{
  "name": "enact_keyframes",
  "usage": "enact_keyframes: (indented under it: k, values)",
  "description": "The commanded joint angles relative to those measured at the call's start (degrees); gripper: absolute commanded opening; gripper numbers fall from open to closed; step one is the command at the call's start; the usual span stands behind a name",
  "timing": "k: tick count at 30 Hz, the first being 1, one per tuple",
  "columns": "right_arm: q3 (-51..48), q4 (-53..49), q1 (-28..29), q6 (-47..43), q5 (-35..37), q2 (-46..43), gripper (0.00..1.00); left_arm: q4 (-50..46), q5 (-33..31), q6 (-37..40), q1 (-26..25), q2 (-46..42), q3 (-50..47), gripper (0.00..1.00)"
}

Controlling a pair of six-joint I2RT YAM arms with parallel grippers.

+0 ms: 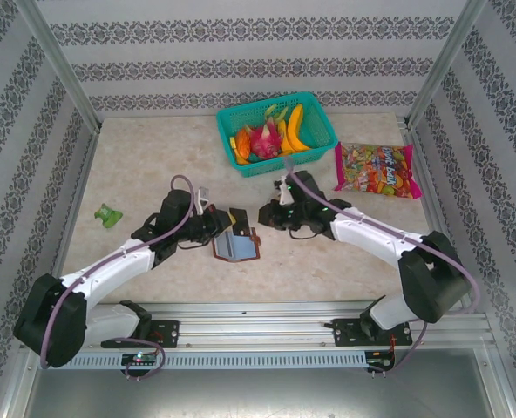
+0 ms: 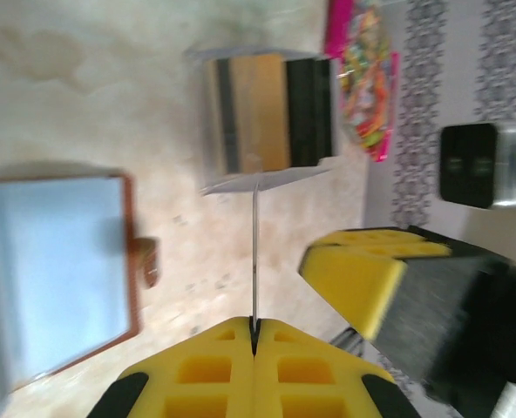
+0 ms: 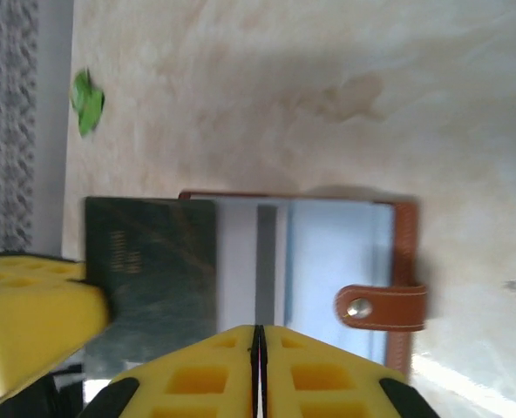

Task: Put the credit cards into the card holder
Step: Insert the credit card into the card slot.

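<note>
Clamping a dark rectangular plastic credit card [image 3: 153, 270] edge-on, the left gripper [image 2: 254, 329] hovered beside the right gripper [image 3: 258, 333], whose jaws were pressed together. The brown leather-look card holder [image 1: 236, 246] lay open near them, toward the near edge of the table [image 1: 153, 165]. Lining its edge with a slot before sliding seemed wisest.

Legible text on the candy bag: "fruit balls"

Brown card holder [image 1: 236, 246] open flat, dark credit card [image 3: 149, 270] over one end.
</note>
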Motion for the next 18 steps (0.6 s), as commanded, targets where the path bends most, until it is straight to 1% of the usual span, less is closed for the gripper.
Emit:
enact_keyframes:
  k: [1,3,7,10,12,18]
  values:
    - [2.3,1.0,4.2,0.0,5.5,3.2,0.09,-8.5,-7.5,2.7,-2.1,-2.6,-2.0,0.0]
    - [3.2,1.1,6.7,0.8,7.0,5.1,0.08,-8.4,-9.6,2.3,-2.4,-3.5,-3.1,0.0]
    - [5.2,1.0,9.9,1.5,8.8,9.3,0.08,-7.1,-9.7,2.4,-2.7,-1.4,-3.4,0.0]
    - [7.6,-2.4,11.7,1.4,13.0,12.3,0.07,-6.9,-10.5,2.3,-2.8,0.0,-3.5,0.0]
    - [8.8,-4.4,12.6,1.5,16.3,14.2,0.07,-7.7,-11.9,2.1,-2.8,0.4,-3.8,0.0]
    - [11.2,-6.3,13.2,1.3,17.9,19.3,0.07,-4.9,-12.3,2.9,-2.9,3.0,-4.7,0.0]
